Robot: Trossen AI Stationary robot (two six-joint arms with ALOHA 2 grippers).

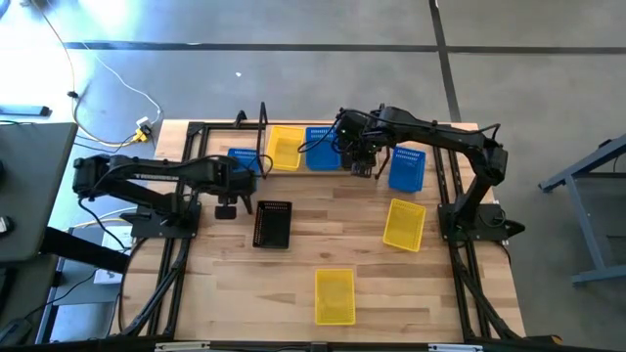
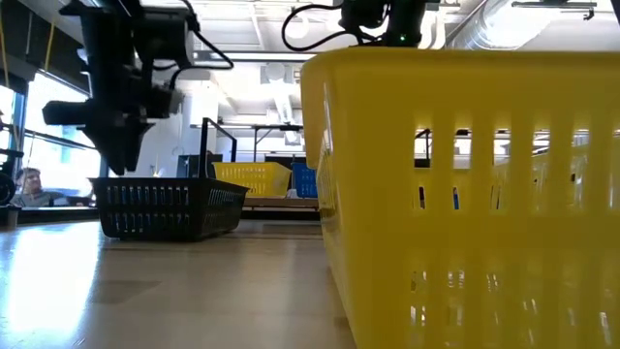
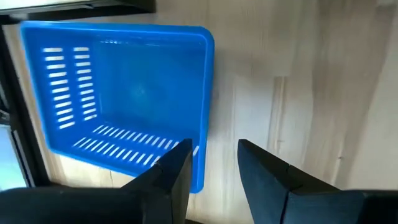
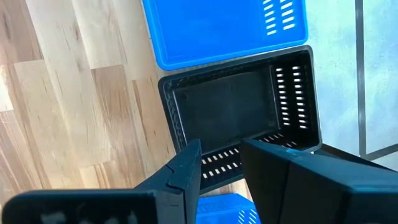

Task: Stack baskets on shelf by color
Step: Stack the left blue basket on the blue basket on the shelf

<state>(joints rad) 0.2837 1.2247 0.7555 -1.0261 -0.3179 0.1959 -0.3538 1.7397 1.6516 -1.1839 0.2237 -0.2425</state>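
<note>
Right now, in the high view, the shelf (image 1: pixel 262 115) runs along the top edge of the table. 1 yellow basket (image 1: pixel 284 147) and 1 blue basket (image 1: pixel 321 147) sit on it side by side, just left of the frame's centre, so 2 colour spots look claimed.

The right gripper (image 4: pixel 221 152) hangs at upper centre over a black basket (image 4: pixel 242 106), which lies between that blue one and a second blue basket (image 1: pixel 407 168) to its right. Its fingers stand apart above the basket's slotted near wall and we see nothing clamped between them. We judge it is either lining up on that wall or has just set the basket at a black spot beside the blue.

The left gripper (image 3: pixel 214 155) is at upper left of centre, by a third blue basket (image 3: pixel 124 99). Its fingers are parted too and hold nothing. They bracket the basket's near corner wall, a thin edge that suits a pinch, though we cannot tell whether they touch it.

Loose on the table are another black basket (image 1: pixel 272 224) left of centre, a yellow one (image 1: pixel 404 224) at right, and a third yellow (image 1: pixel 335 295) at bottom centre. Most of the stacking seems to be still ahead.
</note>
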